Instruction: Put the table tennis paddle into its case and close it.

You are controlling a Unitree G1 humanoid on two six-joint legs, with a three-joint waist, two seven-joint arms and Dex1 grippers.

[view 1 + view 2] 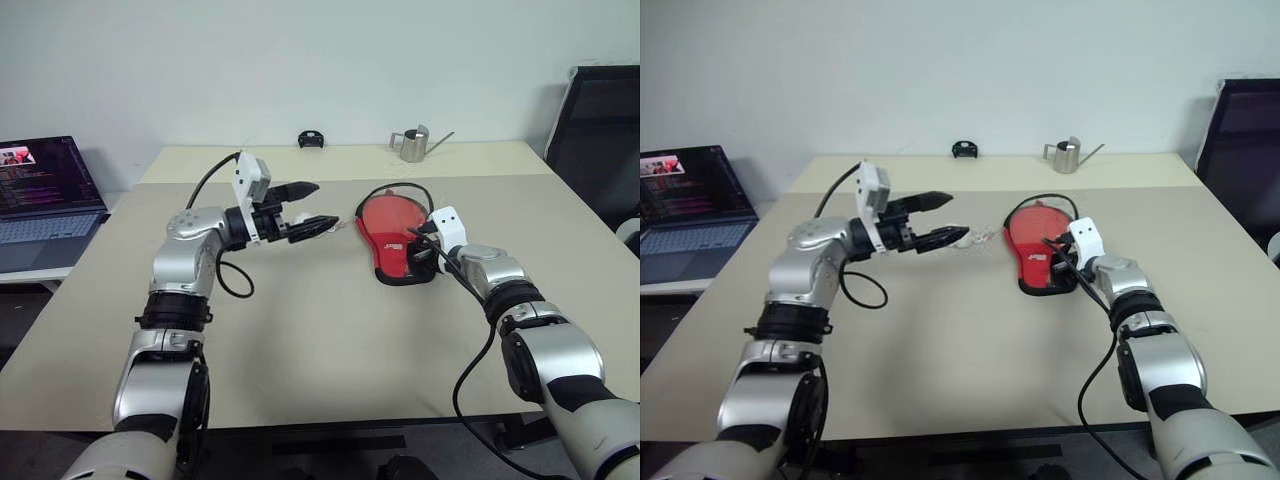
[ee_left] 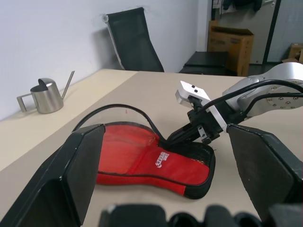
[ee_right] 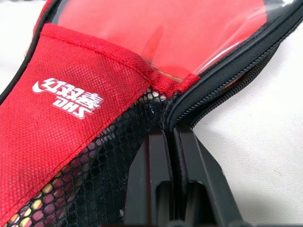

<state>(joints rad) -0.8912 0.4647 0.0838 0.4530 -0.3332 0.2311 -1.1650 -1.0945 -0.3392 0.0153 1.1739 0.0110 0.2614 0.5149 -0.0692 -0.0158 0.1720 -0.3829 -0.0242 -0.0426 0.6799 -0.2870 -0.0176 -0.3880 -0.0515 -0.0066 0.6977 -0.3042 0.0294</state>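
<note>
Flat on table (image 1: 300,340): red case (image 1: 385,235) (black mesh, white logo), right fingers (image 3: 165,156) pinching zip edge; left fingers (image 1: 300,190) spread.

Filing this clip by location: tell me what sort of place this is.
Probably an office or lab workspace. A plain beige table stands against a bare wall, an open laptop showing code sits on a side desk, and a black office chair and stacked cardboard boxes stand behind.

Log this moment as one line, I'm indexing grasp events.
stage: closing case | right gripper: shut on case zip edge | left gripper: open, raised above table | paddle: inside case
</note>
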